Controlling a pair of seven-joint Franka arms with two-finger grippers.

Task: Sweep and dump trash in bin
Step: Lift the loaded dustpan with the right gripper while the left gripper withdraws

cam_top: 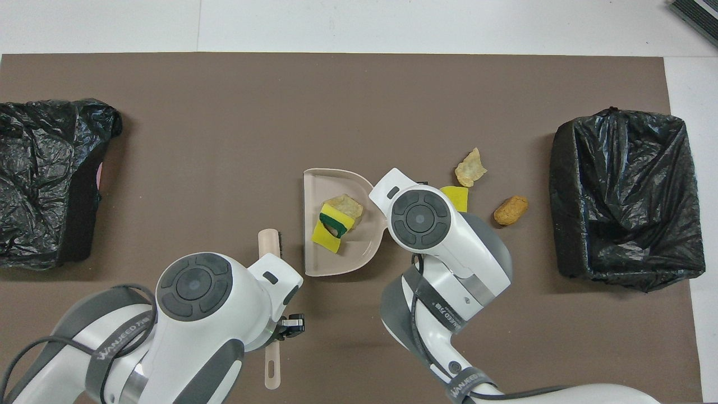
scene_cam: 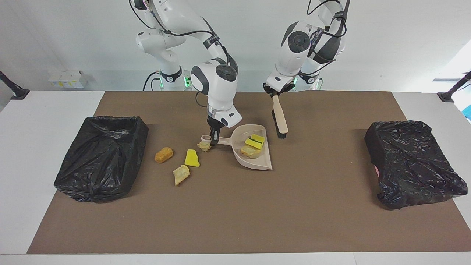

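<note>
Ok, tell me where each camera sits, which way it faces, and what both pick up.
Facing view: high across the table, looking back at the robots; both arms show in part, cut off by the top edge, the right gripper on the dustpan handle, the left gripper holding the brush.
Overhead view: above the robots' end, looking steeply down and forward; only wrists and forearms show.
Shared: dustpan, brush, orange-brown nugget, and both black-bagged bins, one at the right arm's end, one at the left arm's.
</note>
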